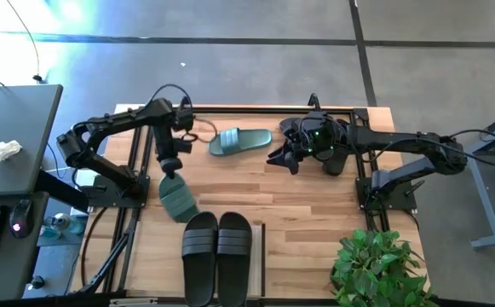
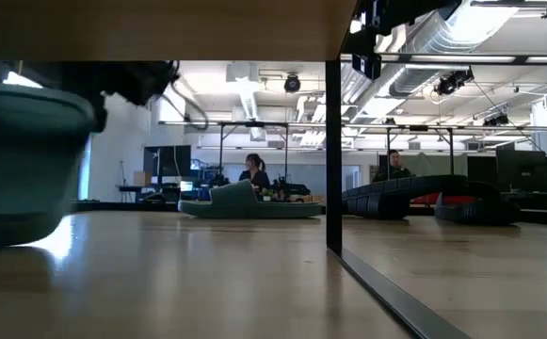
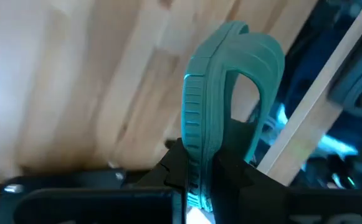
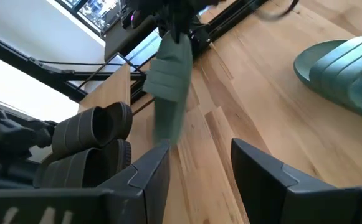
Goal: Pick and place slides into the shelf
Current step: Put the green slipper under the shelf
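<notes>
High view: left claw (image 1: 170, 168) grasps a green slide (image 1: 177, 198) above the wooden counter (image 1: 307, 213); right claw (image 1: 283, 159), released, hovers near another green slide (image 1: 239, 141).

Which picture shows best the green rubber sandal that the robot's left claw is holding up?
The high view: the left gripper dangles the green rubber slide sandal whole, beside the black pair. The left wrist view shows it edge-on; the right wrist view blurs it; the low view crops it.
</notes>
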`<act>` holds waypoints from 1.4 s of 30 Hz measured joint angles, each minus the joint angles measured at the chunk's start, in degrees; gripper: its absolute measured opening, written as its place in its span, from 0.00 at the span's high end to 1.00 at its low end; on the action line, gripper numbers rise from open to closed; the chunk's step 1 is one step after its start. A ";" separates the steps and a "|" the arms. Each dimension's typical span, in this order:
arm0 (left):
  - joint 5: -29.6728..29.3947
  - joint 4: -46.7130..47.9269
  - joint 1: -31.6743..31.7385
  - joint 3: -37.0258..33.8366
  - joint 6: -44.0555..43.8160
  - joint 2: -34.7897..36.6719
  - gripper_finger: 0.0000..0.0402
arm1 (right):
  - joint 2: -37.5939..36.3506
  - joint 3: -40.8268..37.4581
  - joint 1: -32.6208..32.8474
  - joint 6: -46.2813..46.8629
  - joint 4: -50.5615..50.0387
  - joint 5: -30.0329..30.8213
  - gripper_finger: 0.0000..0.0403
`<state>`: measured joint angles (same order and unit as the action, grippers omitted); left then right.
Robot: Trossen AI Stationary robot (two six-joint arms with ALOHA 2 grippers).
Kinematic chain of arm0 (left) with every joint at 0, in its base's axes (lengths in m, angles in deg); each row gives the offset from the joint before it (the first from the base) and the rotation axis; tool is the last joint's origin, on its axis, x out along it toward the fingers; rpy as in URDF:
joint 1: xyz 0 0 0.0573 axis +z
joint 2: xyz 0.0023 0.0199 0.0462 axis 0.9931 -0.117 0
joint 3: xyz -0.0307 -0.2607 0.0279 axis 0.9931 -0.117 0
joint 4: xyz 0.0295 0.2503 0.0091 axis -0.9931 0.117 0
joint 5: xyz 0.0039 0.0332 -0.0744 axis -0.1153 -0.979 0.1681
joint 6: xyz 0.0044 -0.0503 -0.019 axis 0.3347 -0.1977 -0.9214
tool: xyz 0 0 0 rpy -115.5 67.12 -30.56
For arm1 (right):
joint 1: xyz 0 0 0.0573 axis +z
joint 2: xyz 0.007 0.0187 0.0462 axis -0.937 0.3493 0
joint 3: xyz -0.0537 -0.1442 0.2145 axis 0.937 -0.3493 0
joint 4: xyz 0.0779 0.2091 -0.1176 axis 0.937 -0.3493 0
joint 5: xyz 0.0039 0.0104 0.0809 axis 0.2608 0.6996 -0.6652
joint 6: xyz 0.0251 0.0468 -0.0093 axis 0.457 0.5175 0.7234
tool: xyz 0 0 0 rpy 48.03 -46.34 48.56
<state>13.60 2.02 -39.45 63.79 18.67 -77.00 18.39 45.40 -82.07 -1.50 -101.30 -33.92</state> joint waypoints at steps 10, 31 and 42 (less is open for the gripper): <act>3.03 -0.33 -7.60 -3.27 6.27 -0.42 0.94 | 3.11 0.00 -0.61 0.46 1.08 -0.68 0.61; 9.57 -3.99 -27.74 -3.50 9.92 -14.00 0.94 | 10.51 0.00 -0.59 3.69 11.63 -10.04 0.61; 16.65 -12.77 -35.68 -3.50 10.79 -18.53 0.94 | 10.51 0.00 -0.59 3.13 11.30 -10.88 0.61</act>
<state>30.26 -10.75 -75.13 60.29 29.46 -95.53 28.91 45.40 -82.66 1.62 -90.00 -44.80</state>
